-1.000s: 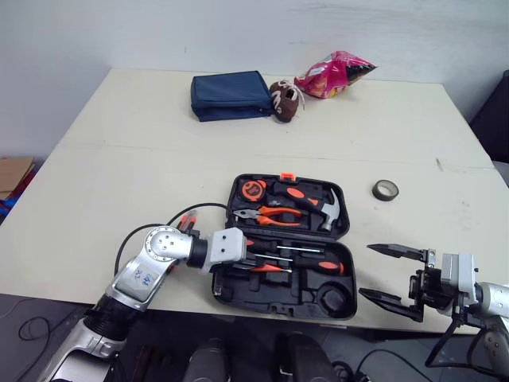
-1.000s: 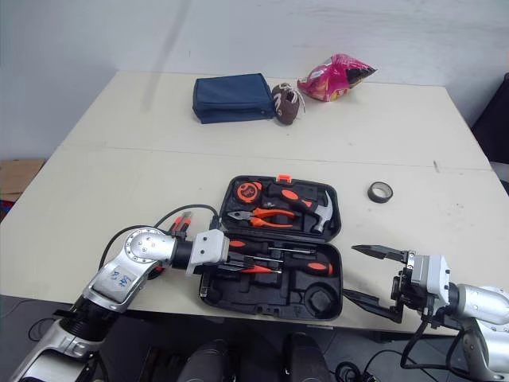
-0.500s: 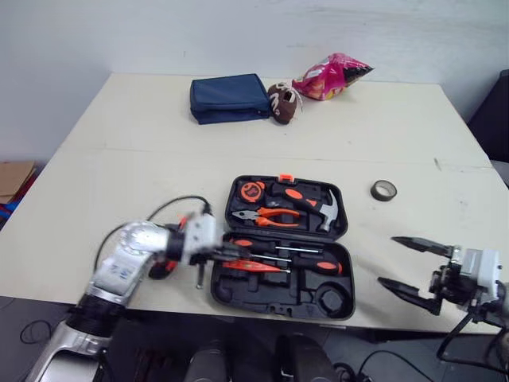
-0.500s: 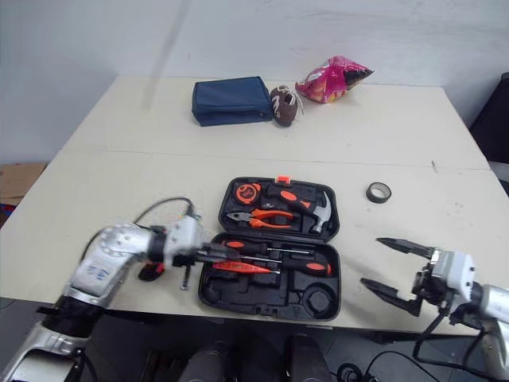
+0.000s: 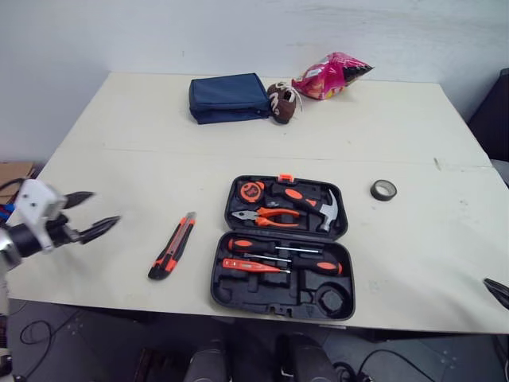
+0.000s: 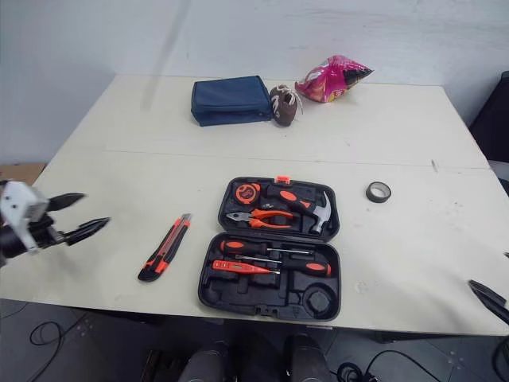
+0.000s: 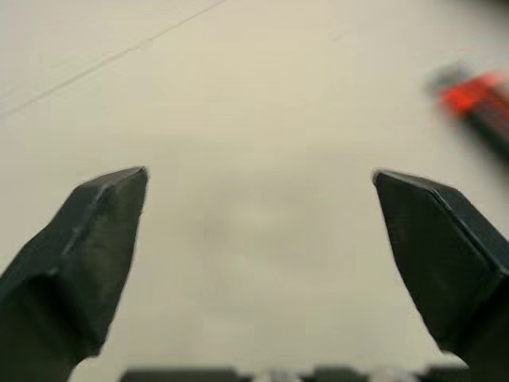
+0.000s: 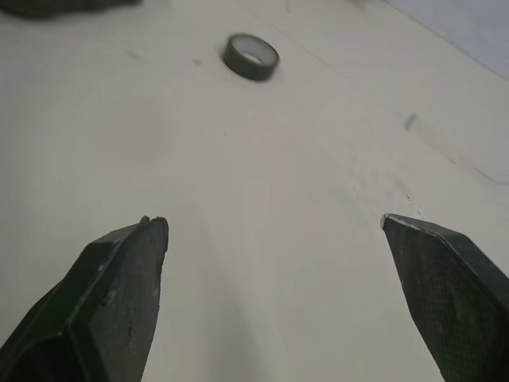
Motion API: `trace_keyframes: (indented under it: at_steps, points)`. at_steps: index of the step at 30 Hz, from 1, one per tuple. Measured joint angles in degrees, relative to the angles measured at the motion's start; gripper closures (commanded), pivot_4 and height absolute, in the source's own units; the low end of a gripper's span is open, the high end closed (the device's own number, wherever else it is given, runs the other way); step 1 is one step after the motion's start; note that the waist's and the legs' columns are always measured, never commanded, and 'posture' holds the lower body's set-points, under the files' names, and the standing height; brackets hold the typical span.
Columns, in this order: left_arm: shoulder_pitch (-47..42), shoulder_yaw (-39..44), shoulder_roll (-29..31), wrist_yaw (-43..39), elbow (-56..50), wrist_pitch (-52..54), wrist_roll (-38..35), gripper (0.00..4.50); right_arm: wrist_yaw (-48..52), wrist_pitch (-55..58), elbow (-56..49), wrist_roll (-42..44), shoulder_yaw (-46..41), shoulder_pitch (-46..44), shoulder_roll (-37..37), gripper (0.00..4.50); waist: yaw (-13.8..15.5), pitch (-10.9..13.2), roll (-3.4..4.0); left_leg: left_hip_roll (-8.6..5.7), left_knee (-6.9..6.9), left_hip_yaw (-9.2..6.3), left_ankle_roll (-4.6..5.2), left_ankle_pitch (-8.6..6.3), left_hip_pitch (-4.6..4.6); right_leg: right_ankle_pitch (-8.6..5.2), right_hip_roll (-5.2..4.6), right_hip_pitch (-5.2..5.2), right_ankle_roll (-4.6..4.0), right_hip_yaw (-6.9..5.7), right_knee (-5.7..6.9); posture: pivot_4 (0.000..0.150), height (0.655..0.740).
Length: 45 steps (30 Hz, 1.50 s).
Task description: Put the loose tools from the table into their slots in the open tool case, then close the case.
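Note:
The open black tool case (image 5: 282, 293) lies near the table's front edge, holding a hammer, pliers, a tape measure and screwdrivers (image 5: 278, 248). An orange and black utility knife (image 5: 172, 245) lies on the table just left of the case. A roll of dark tape (image 5: 384, 189) sits to the right of the case, also seen as the tape roll (image 8: 250, 56). My left gripper (image 5: 87, 213) hovers open at the far left edge, empty, well left of the knife. One fingertip (image 6: 487, 295) of my right gripper (image 8: 274, 227) shows at the front right corner; it stands open over bare table.
At the back of the table are a navy pouch (image 5: 230, 97), a small brown shoe (image 5: 285, 101) and a pink snack bag (image 5: 332, 75). A seam (image 5: 238, 153) crosses the table top behind the case.
My left arm has pulled out of the case and swung far left, its gripper now open. The utility knife now lies uncovered left of the case. My right gripper has drawn back to the right corner.

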Motion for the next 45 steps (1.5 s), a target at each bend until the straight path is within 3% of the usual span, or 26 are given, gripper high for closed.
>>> trace_keyframes:
  at_steps: [4,10,13,16,20,25,29,31,35,40,45]
  points:
    - [0.3,4.2,4.2,2.3,13.7,-4.5,1.3,0.03,-1.3,-3.8,8.1,-0.9,-1.4,0.1,-1.6,0.00,-0.2,0.0,-0.06,0.01,-0.25,0.03,-0.15,-0.03,0.08,0.00,-0.02,0.01,0.00,-0.02,-0.20,0.150,0.7400]
    - [0.6,4.3,3.9,1.6,13.8,-5.0,1.0,0.03,-1.7,-5.7,8.5,-1.1,-0.6,-4.4,0.2,0.00,-0.4,0.0,-0.02,-0.08,-0.32,0.02,-0.31,-0.06,0.10,0.03,-0.20,0.02,0.04,-0.03,-0.17,0.150,0.7400]
    - [3.9,4.5,2.4,0.9,4.8,-2.3,-0.4,0.03,-0.2,-1.8,2.7,0.5,2.4,-8.2,2.7,0.00,-0.9,0.0,-0.03,-0.08,-0.36,-0.01,-0.36,-0.04,0.09,0.03,-0.22,0.03,0.04,-0.03,-0.19,0.150,0.7400]
    - [7.6,4.5,-1.2,1.6,-11.0,5.0,-4.3,0.03,1.1,3.2,-7.7,2.0,7.5,-10.8,6.2,0.00,-1.3,0.0,0.03,-0.10,-0.36,-0.01,-0.37,-0.02,0.05,0.04,-0.25,-0.01,0.05,-0.02,-0.14,0.150,0.7400]
    - [12.9,5.7,-3.8,6.6,-28.5,17.9,-8.2,0.03,-0.3,9.8,-23.7,4.2,12.6,-11.8,9.9,0.00,-1.3,0.1,0.08,-0.08,-0.46,-0.02,-0.41,0.21,0.07,0.03,-0.21,-0.03,0.04,-0.02,-0.11,0.150,0.7400]
    - [17.1,4.8,-6.4,12.0,-44.9,32.8,-12.6,0.03,-2.0,15.2,-36.5,5.3,18.4,-12.1,13.8,0.00,-0.8,0.1,0.07,-0.18,-0.40,-0.08,-0.50,0.13,0.00,0.03,-0.25,-0.02,0.05,-0.03,-0.14,0.150,0.7400]
    - [15.7,0.7,-6.4,23.1,-60.8,55.8,-20.4,0.03,-4.4,17.8,-44.7,6.0,24.1,-16.6,18.8,0.00,-0.7,0.1,-0.04,-0.18,-0.41,-0.17,-0.53,0.16,0.02,0.05,-0.24,0.06,0.07,-0.03,-0.17,0.150,0.7400]
    - [11.2,-1.7,-10.7,28.8,-66.5,64.4,-24.2,0.03,-4.1,18.0,-47.4,5.9,27.7,-17.7,20.2,0.00,-0.6,0.1,0.12,-0.22,-0.41,-0.17,-0.63,0.24,0.01,0.05,-0.25,0.05,0.08,-0.04,-0.18,0.150,0.7400]
    - [5.7,-5.6,-18.4,39.2,-70.0,73.6,-25.4,0.03,-2.3,18.0,-47.6,5.3,30.2,-18.0,20.6,0.00,0.4,0.2,0.04,-0.16,-0.35,-0.17,-0.47,0.40,-0.04,0.05,-0.05,0.05,0.08,-0.05,-0.25,0.150,0.7400]
    - [3.2,-8.8,-24.9,50.7,-70.3,77.2,-18.1,0.03,-0.8,17.6,-47.0,4.8,30.4,-18.0,20.6,0.00,0.4,0.2,0.02,-0.16,-0.30,-0.15,-0.45,0.39,-0.02,0.06,0.00,0.09,0.09,-0.02,-0.25,0.150,0.7400]
    - [2.4,-10.2,-27.8,52.5,-69.9,79.1,-16.3,0.03,0.0,16.4,-45.9,3.7,30.4,-17.1,20.6,0.00,0.5,0.2,-0.03,-0.13,-0.32,-0.17,-0.48,0.40,-0.04,0.05,0.04,0.08,0.08,-0.03,-0.28,0.150,0.7400]
